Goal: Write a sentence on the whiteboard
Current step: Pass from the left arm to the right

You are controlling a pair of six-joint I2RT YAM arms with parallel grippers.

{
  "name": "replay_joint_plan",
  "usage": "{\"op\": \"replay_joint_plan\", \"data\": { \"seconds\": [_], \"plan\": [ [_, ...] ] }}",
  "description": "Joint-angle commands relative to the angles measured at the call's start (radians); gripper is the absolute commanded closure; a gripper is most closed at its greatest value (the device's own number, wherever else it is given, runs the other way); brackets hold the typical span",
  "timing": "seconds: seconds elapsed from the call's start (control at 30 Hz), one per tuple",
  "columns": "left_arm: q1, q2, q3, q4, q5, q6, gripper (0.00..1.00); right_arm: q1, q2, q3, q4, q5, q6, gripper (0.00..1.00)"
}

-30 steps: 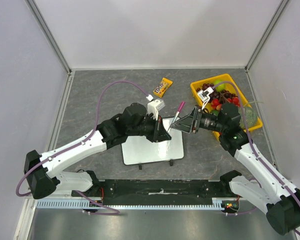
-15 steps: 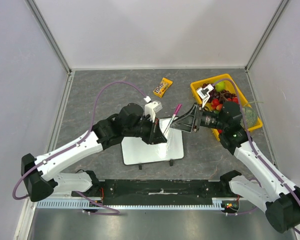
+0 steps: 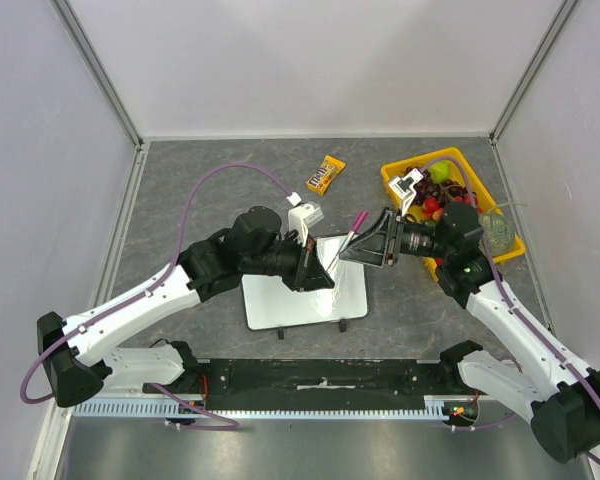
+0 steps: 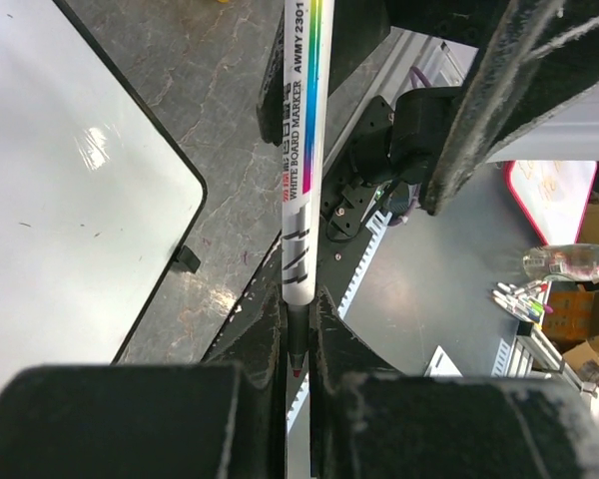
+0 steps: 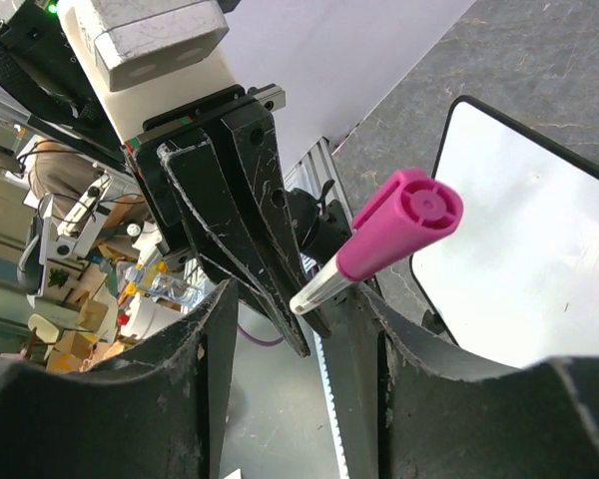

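The left gripper (image 3: 322, 268) is pinched tight on one end of the marker (image 3: 348, 237), holding it slanted above the whiteboard (image 3: 290, 298), which lies flat on the table between the two arms, left of the yellow tray (image 3: 392, 180). The right gripper (image 5: 295, 319) has its fingers spread either side of the marker, just short of its pink cap (image 5: 399, 225), clamping nothing. What shows of the board looks blank to me, so I'd say all the writing remains.

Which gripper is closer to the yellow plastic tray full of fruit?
The right gripper. It hovers over the right part of the whiteboard, left of the yellow tray; the left gripper is further left, nearer the board's middle.
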Motion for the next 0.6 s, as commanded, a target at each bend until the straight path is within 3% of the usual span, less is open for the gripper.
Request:
{"op": "replay_joint_plan", "data": {
  "seconds": [0.0, 0.3, 0.57],
  "plan": [
    [0.002, -0.019, 0.008, 0.046, 0.059, 0.034, 0.98, 0.02, 0.009, 0.009, 0.038, -0.026, 0.004, 0.48],
    [-0.007, -0.019, 0.0, 0.052, 0.074, 0.026, 0.98, 0.055, 0.026, 0.002, 0.063, -0.014, 0.016, 0.6],
    [-0.009, -0.027, -0.009, 0.04, 0.074, 0.031, 0.98, 0.06, 0.025, -0.008, 0.043, 0.025, 0.024, 0.88]
  ]
}}
